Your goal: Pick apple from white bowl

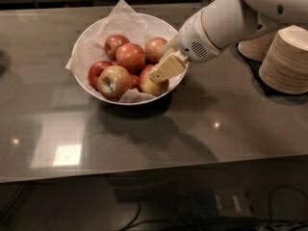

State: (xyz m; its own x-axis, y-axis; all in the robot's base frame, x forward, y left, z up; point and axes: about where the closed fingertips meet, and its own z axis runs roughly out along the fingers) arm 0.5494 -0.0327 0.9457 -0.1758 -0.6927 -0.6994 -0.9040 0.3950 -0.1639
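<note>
The white bowl (91,32), lined with crinkled white paper, stands on the dark table and holds several apples. The apple (150,87) with a red-orange blush and a pale patch lies at the bowl's front right. A yellow-red apple with a small sticker (114,82) lies at the front left, and all-red apples (130,57) lie behind. My gripper (161,62) reaches in from the right over the bowl's right side. It is open. Its tan front finger (167,67) is right above the pale-patched apple and hides its top. Nothing is held.
Stacks of tan paper plates (286,61) stand at the right, close to my white arm (226,20). The glossy dark table (144,138) stretches in front of the bowl to its front edge. Cables lie on the floor below.
</note>
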